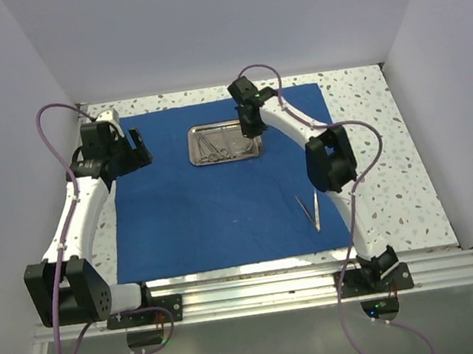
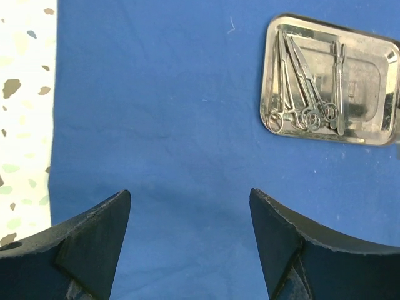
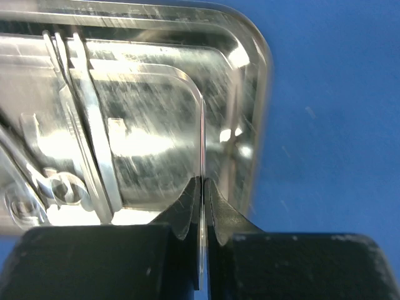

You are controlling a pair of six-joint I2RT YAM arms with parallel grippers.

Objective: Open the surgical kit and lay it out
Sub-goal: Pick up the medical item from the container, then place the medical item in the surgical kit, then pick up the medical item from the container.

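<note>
The royal-blue cloth (image 1: 214,206) lies spread flat on the table. On its far middle sits the steel tray (image 1: 200,157) with several ring-handled instruments (image 2: 300,94) in it. Silver tweezers (image 1: 312,212) lie on the cloth at the right. My right gripper (image 3: 203,184) is down in the tray (image 3: 259,94), shut on a thin flat silver instrument (image 3: 202,144) seen edge-on. Beside it in the tray lie other instruments (image 3: 87,125). My left gripper (image 2: 190,200) hangs open over bare cloth (image 2: 156,125), left of the tray (image 2: 267,69), holding nothing.
Speckled tabletop (image 1: 391,146) shows around the cloth, with white walls on three sides. The right arm (image 1: 332,164) stretches over the cloth's right part, close above the tweezers. An aluminium rail (image 1: 262,292) runs along the near edge.
</note>
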